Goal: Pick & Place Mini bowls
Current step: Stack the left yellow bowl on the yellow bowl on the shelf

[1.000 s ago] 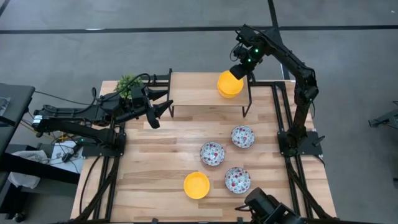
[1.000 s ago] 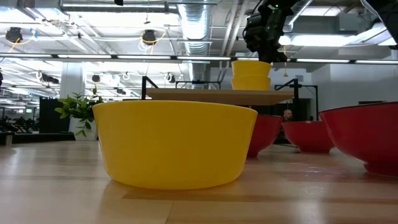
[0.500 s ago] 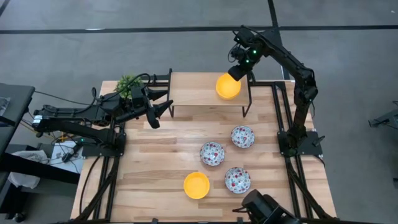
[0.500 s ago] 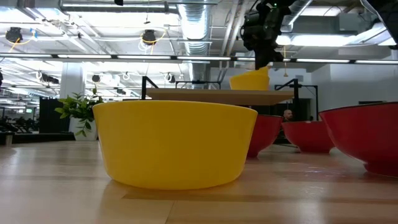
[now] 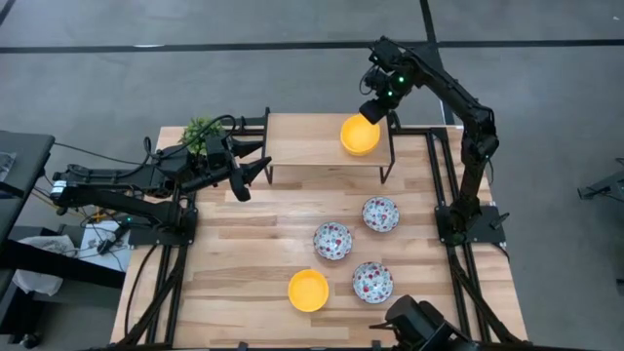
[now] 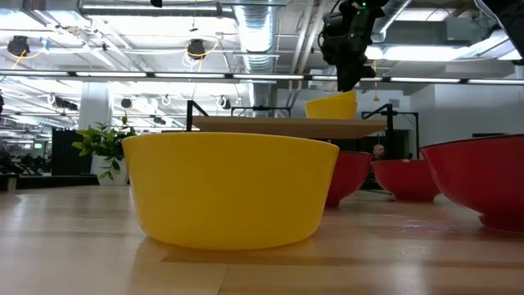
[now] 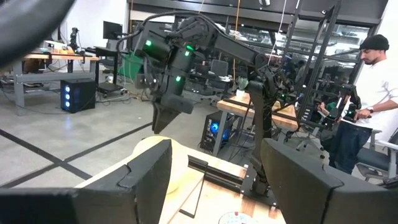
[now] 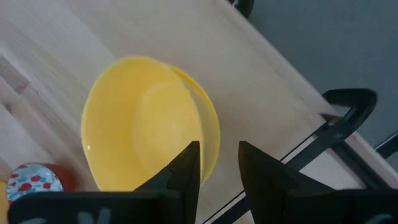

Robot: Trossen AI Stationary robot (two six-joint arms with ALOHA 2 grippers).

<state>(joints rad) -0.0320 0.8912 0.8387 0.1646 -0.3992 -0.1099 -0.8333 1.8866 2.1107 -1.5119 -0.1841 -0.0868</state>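
Observation:
Two yellow mini bowls (image 5: pixel 359 135) sit nested on the raised wooden shelf (image 5: pixel 312 146) at the far side. The upper one (image 8: pixel 146 137) lies tilted in the lower. My right gripper (image 8: pixel 217 155) is open just above them, its fingers on either side of the upper bowl's rim. Another yellow bowl (image 5: pixel 308 290) and three floral bowls (image 5: pixel 332 240) (image 5: pixel 380 214) (image 5: pixel 372 282) rest on the table. My left gripper (image 5: pixel 255 171) hovers open at the table's left, holding nothing. My right gripper points down from above, and its two fingers (image 8: pixel 186 165) straddle the upper yellow bowl's rim (image 8: pixel 211 134) on the side toward the shelf's right end. Whether either finger touches the rim I cannot tell. The bowl rests tilted in the lower bowl.
A small green potted plant (image 5: pixel 200 132) stands at the far left corner by the left arm. The shelf's black legs (image 5: pixel 387 166) stand on the table. In the left wrist view a person (image 7: pixel 367 99) stands beyond the table. Bare wood lies at the table's left and middle.
The yellow bowl that my right gripper held just above the other one on the shelf has gone down into it and now sits nested and tilted. The gripper has stayed over the bowl's rim.

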